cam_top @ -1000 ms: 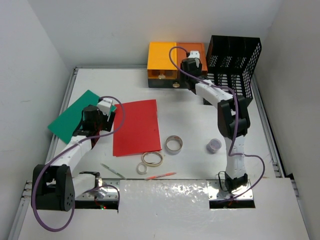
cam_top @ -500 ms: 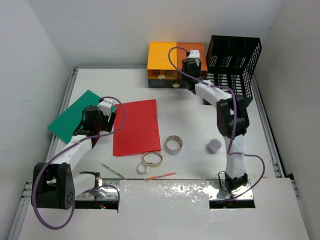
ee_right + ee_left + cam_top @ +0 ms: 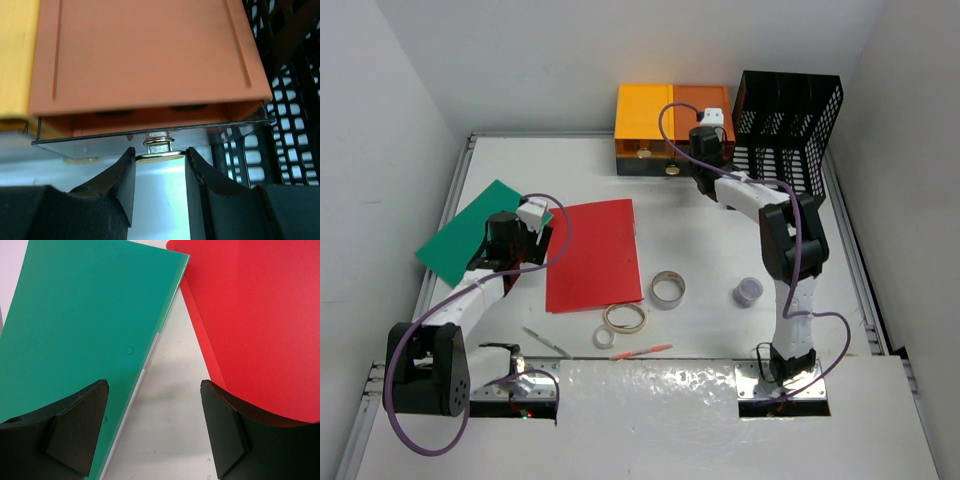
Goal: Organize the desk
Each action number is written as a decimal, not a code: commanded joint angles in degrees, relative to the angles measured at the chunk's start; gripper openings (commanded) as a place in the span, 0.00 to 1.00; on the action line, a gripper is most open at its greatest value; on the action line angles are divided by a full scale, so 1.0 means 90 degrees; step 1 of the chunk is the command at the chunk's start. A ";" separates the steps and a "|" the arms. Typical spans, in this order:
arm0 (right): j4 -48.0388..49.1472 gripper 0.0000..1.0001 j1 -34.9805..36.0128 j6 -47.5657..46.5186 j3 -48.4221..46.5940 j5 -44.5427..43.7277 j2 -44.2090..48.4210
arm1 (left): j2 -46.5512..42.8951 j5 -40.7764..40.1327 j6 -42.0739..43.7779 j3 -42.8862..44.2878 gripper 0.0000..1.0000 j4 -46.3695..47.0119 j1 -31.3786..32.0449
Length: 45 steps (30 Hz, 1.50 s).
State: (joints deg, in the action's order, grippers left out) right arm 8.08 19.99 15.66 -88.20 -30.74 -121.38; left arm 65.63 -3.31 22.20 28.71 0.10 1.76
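Observation:
The white desk (image 3: pixel 700 240) carries an orange-and-yellow drawer unit (image 3: pixel 650 115) at the back. My right gripper (image 3: pixel 160 155) is at the front of the orange drawer (image 3: pixel 145 55), and both its fingers press on the rim of that drawer's round metal knob (image 3: pixel 160 157). In the top view the right gripper (image 3: pixel 704 160) hides this knob. My left gripper (image 3: pixel 154 386) hangs open over the bare strip of desk between a green folder (image 3: pixel 75 315) and a red folder (image 3: pixel 250 305), holding nothing. From above, the left gripper (image 3: pixel 518 242) sits between the green folder (image 3: pixel 460 235) and the red folder (image 3: pixel 592 255).
A black mesh rack (image 3: pixel 790 110) stands right of the drawer unit, close to my right arm. Near the front lie three tape rolls (image 3: pixel 667 288) (image 3: pixel 625 318), a small lidded jar (image 3: pixel 748 291), a pink pen (image 3: pixel 642 351) and a green pen (image 3: pixel 545 342).
The right gripper's jaws have narrowed until they meet the drawer knob, and the wrist has shifted slightly right. The left arm has not moved.

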 commanded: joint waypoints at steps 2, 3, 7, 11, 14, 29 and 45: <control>-0.0194 0.00 0.0005 0.0359 0.0747 0.0417 0.0731 | -0.0026 0.0134 0.0024 0.0140 0.72 0.0136 -0.0069; -0.0223 0.00 0.0015 0.0389 0.0912 0.0485 0.0801 | -0.0026 0.0124 0.0024 0.0140 0.72 0.0136 -0.0069; -0.0593 0.00 0.0152 0.0369 0.1293 0.0613 0.1181 | -0.0045 0.0104 0.0034 0.0160 0.72 0.0106 -0.0069; -0.0731 0.00 0.0318 0.0476 0.1996 0.0779 0.1747 | -0.0094 0.0124 0.0034 0.0160 0.72 0.0067 -0.0069; -0.0809 0.06 0.0425 0.0448 0.2602 0.0867 0.2255 | -0.0143 0.0153 0.0043 0.0150 0.72 0.0067 -0.0069; -0.3562 0.99 0.0533 -0.0022 0.3744 0.1678 0.4890 | -0.0338 0.0339 0.0063 0.0130 0.72 -0.0001 -0.0069; -0.3984 0.99 0.0055 0.0887 0.5688 0.1110 0.5694 | -0.0514 0.0446 0.0063 0.0131 0.72 -0.0236 -0.0069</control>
State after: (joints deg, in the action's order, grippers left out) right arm -30.22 21.12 21.47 -37.89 -21.26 -70.17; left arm 63.22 0.21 22.28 28.71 -2.87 1.76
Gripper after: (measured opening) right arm 0.986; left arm 0.721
